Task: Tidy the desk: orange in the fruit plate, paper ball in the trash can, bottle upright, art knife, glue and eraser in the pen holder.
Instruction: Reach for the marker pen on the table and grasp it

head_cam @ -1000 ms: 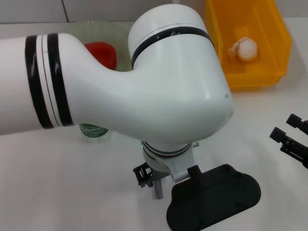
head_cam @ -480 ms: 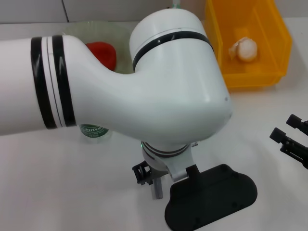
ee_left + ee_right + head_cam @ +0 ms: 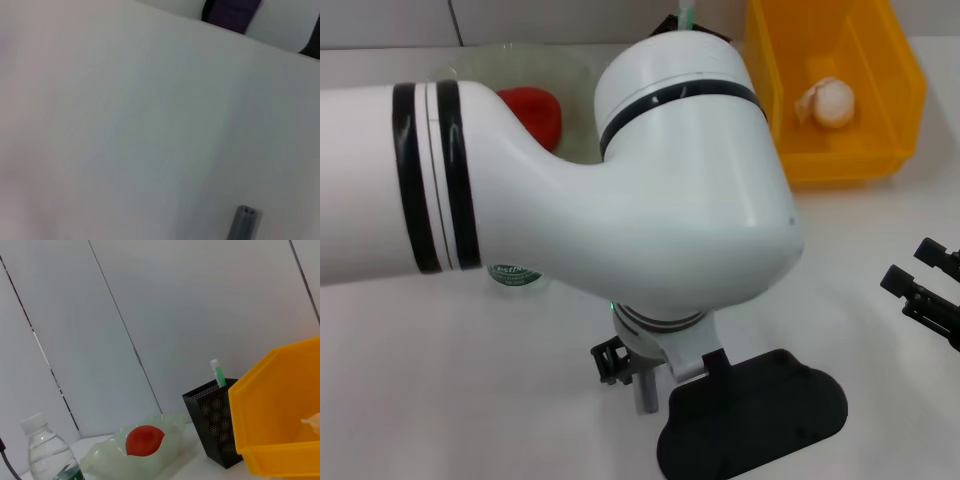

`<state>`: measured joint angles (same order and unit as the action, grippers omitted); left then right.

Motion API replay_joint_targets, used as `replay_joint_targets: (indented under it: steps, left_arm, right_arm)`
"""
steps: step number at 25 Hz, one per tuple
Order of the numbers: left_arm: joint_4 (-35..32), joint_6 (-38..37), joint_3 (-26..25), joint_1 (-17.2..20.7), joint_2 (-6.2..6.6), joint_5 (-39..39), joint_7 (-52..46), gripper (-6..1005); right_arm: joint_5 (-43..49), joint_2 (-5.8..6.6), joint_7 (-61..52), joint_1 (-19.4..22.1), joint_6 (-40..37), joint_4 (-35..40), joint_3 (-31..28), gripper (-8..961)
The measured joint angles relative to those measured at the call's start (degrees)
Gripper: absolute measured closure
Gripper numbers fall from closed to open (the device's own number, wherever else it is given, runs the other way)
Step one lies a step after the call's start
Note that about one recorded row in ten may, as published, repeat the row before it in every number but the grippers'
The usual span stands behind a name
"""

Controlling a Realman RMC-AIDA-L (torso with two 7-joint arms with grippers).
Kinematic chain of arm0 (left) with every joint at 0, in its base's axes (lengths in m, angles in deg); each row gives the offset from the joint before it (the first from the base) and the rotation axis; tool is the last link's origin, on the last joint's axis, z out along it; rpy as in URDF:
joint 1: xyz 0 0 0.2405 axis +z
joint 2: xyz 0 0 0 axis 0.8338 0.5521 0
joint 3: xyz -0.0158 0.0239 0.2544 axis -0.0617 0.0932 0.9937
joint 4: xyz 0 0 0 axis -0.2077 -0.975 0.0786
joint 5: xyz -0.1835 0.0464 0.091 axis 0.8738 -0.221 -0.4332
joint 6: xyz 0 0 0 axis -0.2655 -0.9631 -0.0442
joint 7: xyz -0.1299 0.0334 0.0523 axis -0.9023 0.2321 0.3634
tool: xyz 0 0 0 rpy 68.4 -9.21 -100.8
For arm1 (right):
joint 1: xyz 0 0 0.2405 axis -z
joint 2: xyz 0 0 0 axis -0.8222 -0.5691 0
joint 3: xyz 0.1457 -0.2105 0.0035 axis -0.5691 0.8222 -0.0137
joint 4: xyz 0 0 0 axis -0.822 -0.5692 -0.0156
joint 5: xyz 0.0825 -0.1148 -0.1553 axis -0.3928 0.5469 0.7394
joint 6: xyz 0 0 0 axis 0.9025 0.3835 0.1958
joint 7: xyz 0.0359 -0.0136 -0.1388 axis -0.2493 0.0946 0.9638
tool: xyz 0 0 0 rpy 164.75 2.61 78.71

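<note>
The small grey cylindrical stick (image 3: 646,392), which I take for the glue or the art knife, lies on the white desk top (image 3: 440,380) at the near edge of the head view, just under my left wrist. It lies flat, its long axis along the desk. My left gripper (image 3: 632,372) is over it and does not hold it yet, though my own big white elbow hides most of the fingers, so I cannot tell for sure how they stand. The left wrist view shows bare desk, the stick's grey tip (image 3: 244,222) and dark things beyond the desk edge.

The black mesh pen holder (image 3: 212,425), with a green-and-white pen already in it, stands at the far side of the desk, between the pale green fruit plate (image 3: 110,457) holding the orange-red fruit (image 3: 144,439) and the yellow plastic trash bin (image 3: 840,85) with the crumpled paper ball (image 3: 826,101). So the stick's goal lies straight ahead and away from my left tool, and the left arm is the nearer one. The clear water bottle (image 3: 47,452) stands upright. My right gripper (image 3: 928,290) is held up above the desk at the right, fingers apart and empty.
</note>
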<state>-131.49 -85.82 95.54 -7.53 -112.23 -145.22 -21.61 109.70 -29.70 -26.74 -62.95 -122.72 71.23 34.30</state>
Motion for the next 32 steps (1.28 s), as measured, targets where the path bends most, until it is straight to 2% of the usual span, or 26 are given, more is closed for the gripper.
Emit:
replay_joint_targets:
  steps: [13, 19, 32]
  left_arm:
    - [0.5, 0.1, 0.6, -0.2, -0.09, 0.1, 0.0, 523]
    - [0.7, 0.3, 1.1, -0.2, -0.09, 0.3, 0.0, 614]
    - [0.6, 1.1, 2.4, -0.3, -0.18, 1.1, 0.0, 682]
  right_arm:
    - [0.0, 0.0, -0.1, 0.0, 0.0, 0.0, 0.0, 168]
    - [0.0, 0.0, -0.1, 0.0, 0.0, 0.0, 0.0, 169]
    - [0.0, 0.0, -0.3, 0.0, 0.0, 0.0, 0.0, 168]
